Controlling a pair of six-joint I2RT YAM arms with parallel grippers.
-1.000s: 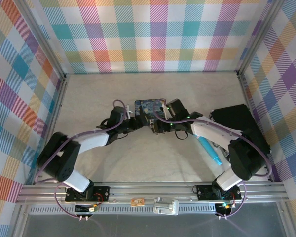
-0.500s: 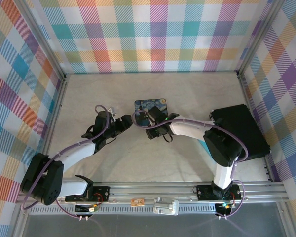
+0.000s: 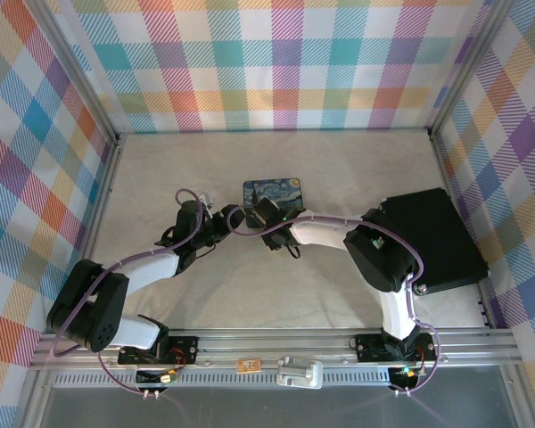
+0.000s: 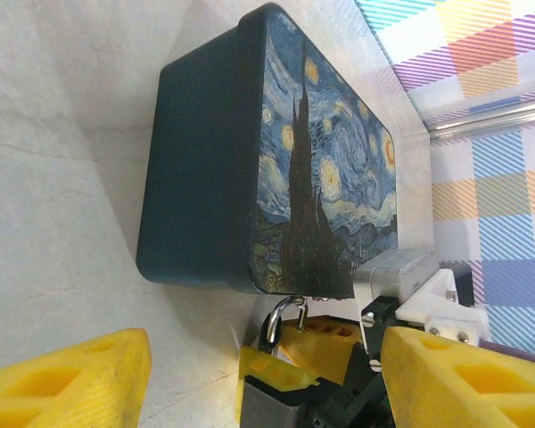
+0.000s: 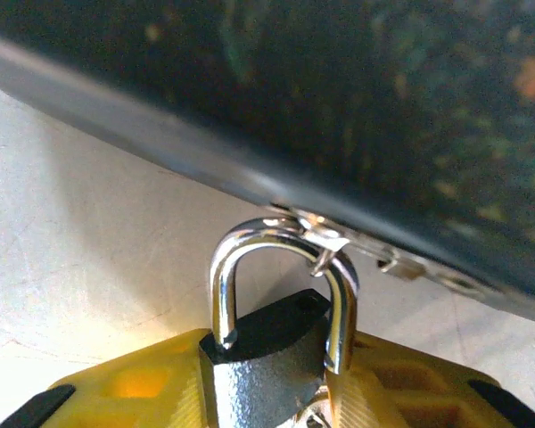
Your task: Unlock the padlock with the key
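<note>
The dark-grey padlock (image 5: 263, 379) sits between the yellow fingers (image 5: 125, 392) of my right gripper (image 5: 267, 383), which is closing on its body. Its silvery shackle (image 5: 281, 245) hooks through the small latch loop on the edge of the blue swirl-painted tin (image 5: 383, 107). The shackle's right leg ends outside the body. A pale metal bit shows at the padlock's lower edge; I cannot tell whether it is the key. In the left wrist view the padlock (image 4: 272, 328) hangs below the tin (image 4: 330, 169), and my left gripper (image 4: 267, 392) stands open just in front of it. From above, both grippers (image 3: 234, 217) (image 3: 269, 217) meet at the tin's near edge (image 3: 272, 189).
A large black case (image 3: 432, 236) lies at the right side of the table, close to the right arm's elbow. Plaid walls enclose the pale table (image 3: 276, 285) on three sides, and a metal rail (image 3: 276, 343) runs along the near edge.
My left gripper has drawn back to the left from the tin's front. The right arm's elbow has swung inward while its gripper stays at the tin's near edge.
</note>
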